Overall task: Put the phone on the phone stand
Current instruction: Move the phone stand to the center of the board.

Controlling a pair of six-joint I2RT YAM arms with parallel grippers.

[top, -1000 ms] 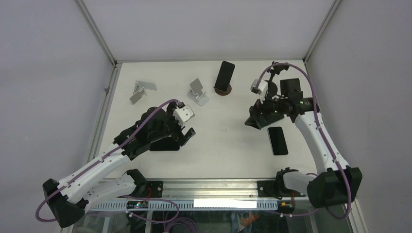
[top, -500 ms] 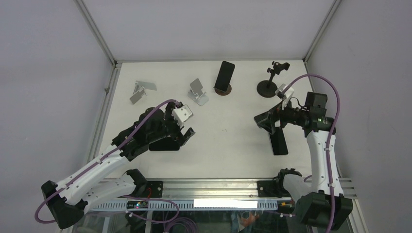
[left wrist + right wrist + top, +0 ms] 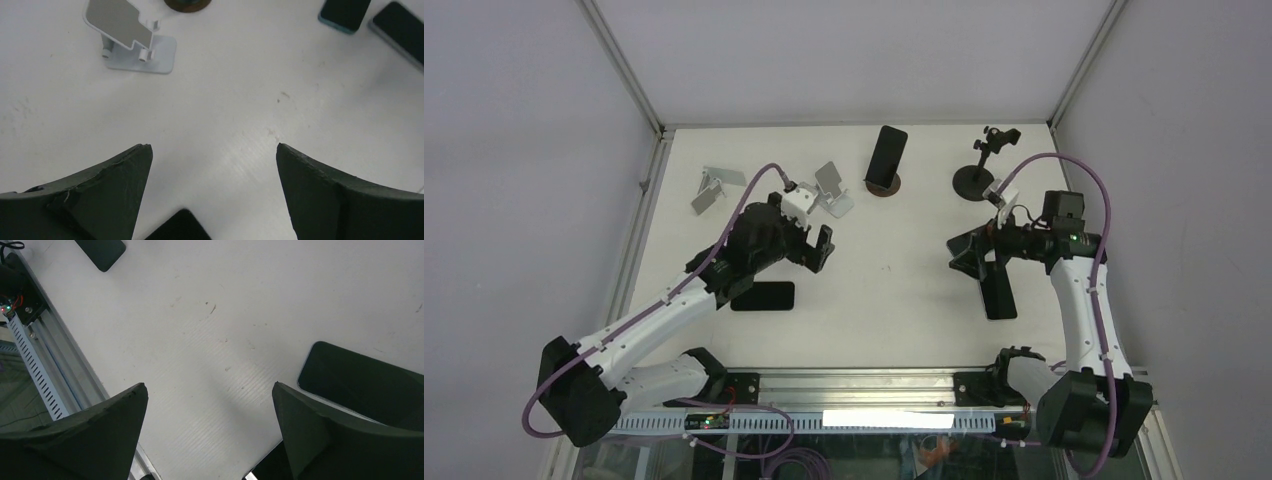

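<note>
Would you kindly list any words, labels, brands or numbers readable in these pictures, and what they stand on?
None readable. The back phone, left phone and right phone are plain dark; the middle silver stand is unmarked; the white strip at the front edge is washed out.

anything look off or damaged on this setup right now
Mostly no. One finger of the left claw shows a rough, chipped-looking edge and a pale scratch in its wrist view. The far-left silver stand sits skewed; whether it is tipped is unclear.
</note>
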